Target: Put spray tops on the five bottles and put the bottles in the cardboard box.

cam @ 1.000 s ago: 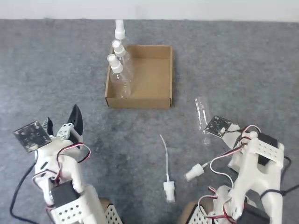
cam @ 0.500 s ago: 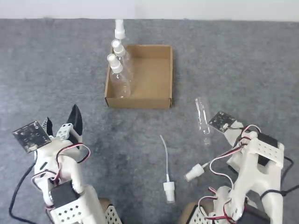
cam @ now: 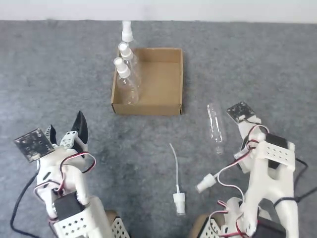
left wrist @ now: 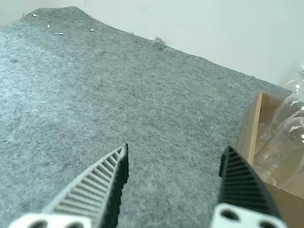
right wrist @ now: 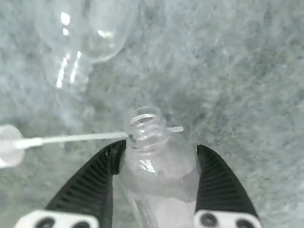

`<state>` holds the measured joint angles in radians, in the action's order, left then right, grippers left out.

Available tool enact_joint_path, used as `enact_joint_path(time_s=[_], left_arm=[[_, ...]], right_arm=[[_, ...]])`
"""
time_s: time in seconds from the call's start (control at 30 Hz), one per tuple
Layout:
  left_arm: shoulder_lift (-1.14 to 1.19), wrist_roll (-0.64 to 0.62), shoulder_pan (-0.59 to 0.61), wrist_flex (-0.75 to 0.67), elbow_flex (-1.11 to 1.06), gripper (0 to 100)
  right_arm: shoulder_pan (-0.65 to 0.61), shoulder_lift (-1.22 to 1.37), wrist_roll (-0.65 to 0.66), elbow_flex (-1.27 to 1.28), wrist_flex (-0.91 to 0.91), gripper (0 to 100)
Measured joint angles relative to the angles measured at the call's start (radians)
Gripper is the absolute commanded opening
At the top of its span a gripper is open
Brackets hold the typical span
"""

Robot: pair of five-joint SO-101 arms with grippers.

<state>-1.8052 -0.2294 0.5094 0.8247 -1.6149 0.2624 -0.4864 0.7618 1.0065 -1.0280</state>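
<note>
Turning its gripper, the right arm (cam: 267, 158) is leaving in view the lying bottle (cam: 215, 124) beside the cardboard box (cam: 148, 110). Farther out, the right gripper (right wrist: 161, 147) is pinching an uncapped bottle (right wrist: 145, 130); the left gripper (left wrist: 177, 151) is hanging spread. Slick plastic is risking a twist loose at capping.

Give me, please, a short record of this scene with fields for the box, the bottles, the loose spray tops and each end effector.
box: cardboard box, open, on the grey mat
in box: two capped bottles, along one wall
at far corner: third capped bottle, upright; inside or outside, cannot tell
on mat: uncapped lying bottle; two loose spray tops
left end effector: open, empty, over bare mat
right end effector: shut on an uncapped held bottle
</note>
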Motion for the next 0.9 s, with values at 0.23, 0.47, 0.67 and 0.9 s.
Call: enact_joint_path(time_s=[0.23, 0.47, 0.67, 0.9], left_arm=[[0.000, 0.000, 0.000, 0.000, 0.000, 29], [0.000, 0.000, 0.000, 0.000, 0.000, 29], [0.000, 0.000, 0.000, 0.000, 0.000, 29], [0.000, 0.000, 0.000, 0.000, 0.000, 29]], right_arm=[[-0.095, 0.000, -0.199, 0.000, 0.000, 11.3], [-0.186, 0.000, -0.269, 0.000, 0.000, 17.6], [-0.187, 0.000, -0.282, 0.000, 0.000, 23.4], [-0.187, 0.000, -0.282, 0.000, -0.015, 22.7]])
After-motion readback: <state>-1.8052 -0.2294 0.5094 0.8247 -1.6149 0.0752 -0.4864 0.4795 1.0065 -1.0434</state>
